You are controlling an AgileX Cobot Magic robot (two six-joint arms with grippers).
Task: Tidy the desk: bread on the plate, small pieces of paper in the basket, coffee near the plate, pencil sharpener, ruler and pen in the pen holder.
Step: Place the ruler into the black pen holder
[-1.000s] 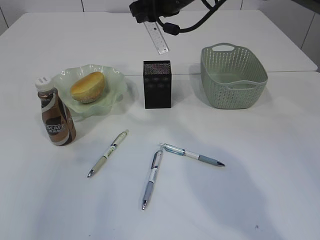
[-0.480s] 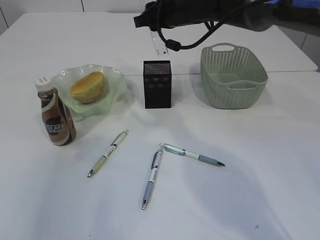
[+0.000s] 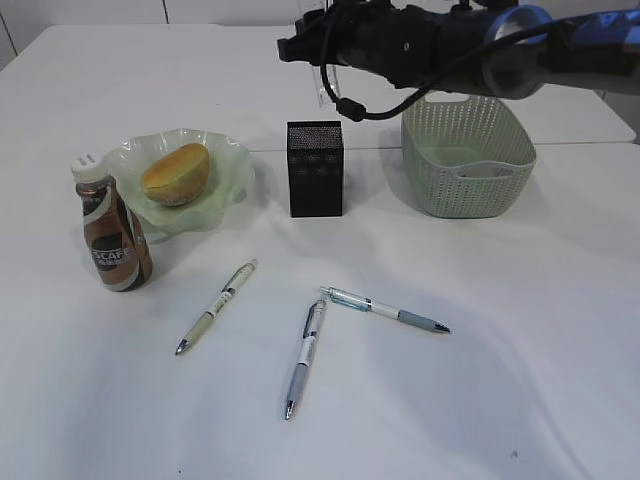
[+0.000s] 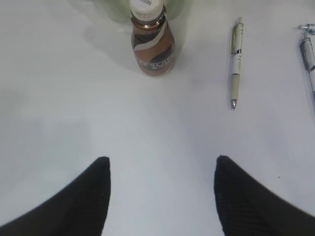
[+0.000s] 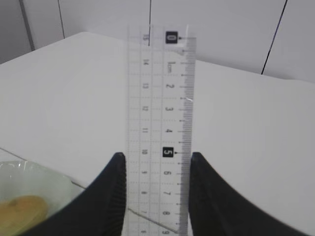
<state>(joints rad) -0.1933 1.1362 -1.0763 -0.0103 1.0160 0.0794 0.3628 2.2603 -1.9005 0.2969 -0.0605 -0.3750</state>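
Right arm stretched across, left gripper parted

The right gripper (image 5: pixel 155 187) is clamped on the ruler (image 5: pixel 160 123), held aloft. The left gripper (image 4: pixel 161 196) is hovered with its jaws spread, nothing between them.

Desk (image 3: pixel 520 400) showing plain white. Ruler (image 5: pixel 160 128) between the right jaws showing clear, with black markings and black number boxes. Right gripper (image 5: pixel 156 194) fingers showing black. Pen holder (image 3: pixel 315 168) below the jaws showing black mesh. Basket (image 3: pixel 467 152) showing pale sage green, woven-look perforations. Plate (image 3: pixel 225 160) showing translucent pale green; bread (image 3: pixel 176 173) showing golden brown. Coffee (image 4: pixel 152 44), ahead of the black left gripper (image 4: pixel 162 196), showing brown with white cap and swirl.
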